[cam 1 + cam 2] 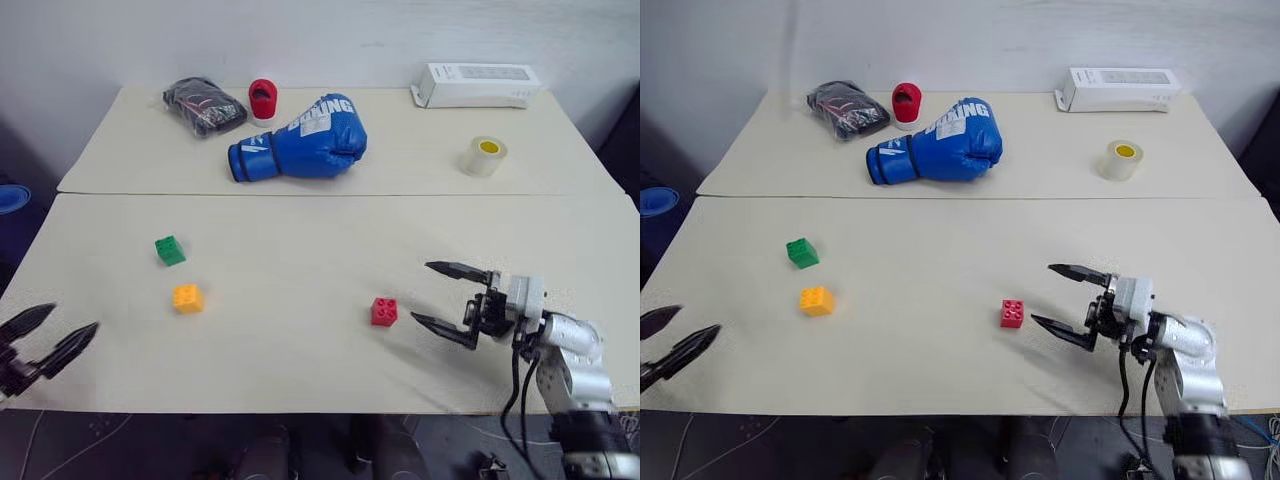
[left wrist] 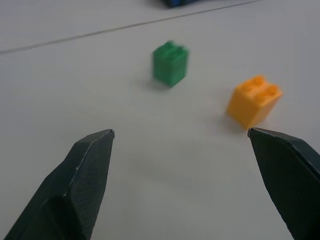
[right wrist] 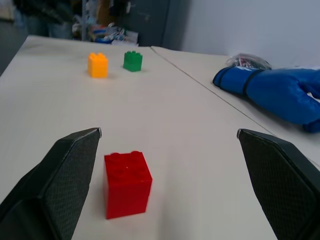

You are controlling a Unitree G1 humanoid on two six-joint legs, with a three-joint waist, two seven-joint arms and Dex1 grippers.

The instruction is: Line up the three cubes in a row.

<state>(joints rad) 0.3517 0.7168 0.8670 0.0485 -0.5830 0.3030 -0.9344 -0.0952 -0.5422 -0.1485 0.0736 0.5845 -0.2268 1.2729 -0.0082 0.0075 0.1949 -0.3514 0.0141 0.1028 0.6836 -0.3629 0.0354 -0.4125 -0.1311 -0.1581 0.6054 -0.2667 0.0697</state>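
Note:
Three small studded cubes sit on the near table. The green cube (image 1: 169, 250) and the yellow-orange cube (image 1: 187, 298) lie close together on the left; the red cube (image 1: 384, 312) rests alone right of centre. My right gripper (image 1: 440, 297) is open just right of the red cube, apart from it, fingers pointing left toward it. In the right wrist view the red cube (image 3: 127, 183) stands near one finger (image 3: 60, 170). My left gripper (image 1: 50, 335) is open at the table's left front edge, aimed toward the green cube (image 2: 170, 63) and yellow-orange cube (image 2: 253, 100).
On the far table lie a blue boxing glove (image 1: 300, 138), a black pouch (image 1: 204, 104), a red cap-like cylinder (image 1: 262, 100), a clear tape roll (image 1: 485, 155) and a white box (image 1: 477, 84). A seam (image 1: 300, 194) runs between the two tables.

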